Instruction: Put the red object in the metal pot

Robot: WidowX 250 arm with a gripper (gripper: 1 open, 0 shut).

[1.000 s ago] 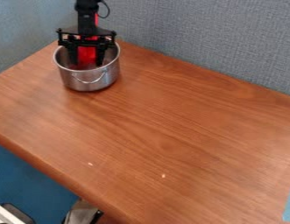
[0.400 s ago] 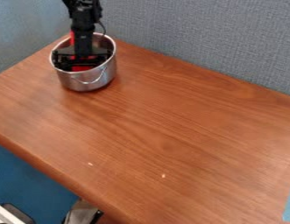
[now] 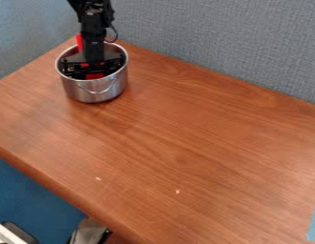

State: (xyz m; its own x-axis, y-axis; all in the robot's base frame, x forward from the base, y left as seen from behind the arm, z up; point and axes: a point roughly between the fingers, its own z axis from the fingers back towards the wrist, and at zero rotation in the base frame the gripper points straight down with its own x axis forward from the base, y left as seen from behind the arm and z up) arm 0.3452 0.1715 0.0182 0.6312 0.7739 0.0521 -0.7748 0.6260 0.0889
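The metal pot, small, round and shiny, stands on the wooden table near its far left corner. My gripper reaches straight down into the pot, its black fingers below the rim. The red object stands upright between the fingers, its lower end inside the pot and a red strip showing beside the arm above the rim. The gripper looks shut on it. The pot's bottom is hidden by the gripper.
The brown wooden table stretches right and forward from the pot. A blue-grey textured wall rises right behind the pot. The table's front edge runs diagonally at lower left, with a blue floor below it.
The gripper has gone down with the red object, from just above the pot's rim to inside the pot. The pot has shifted slightly.
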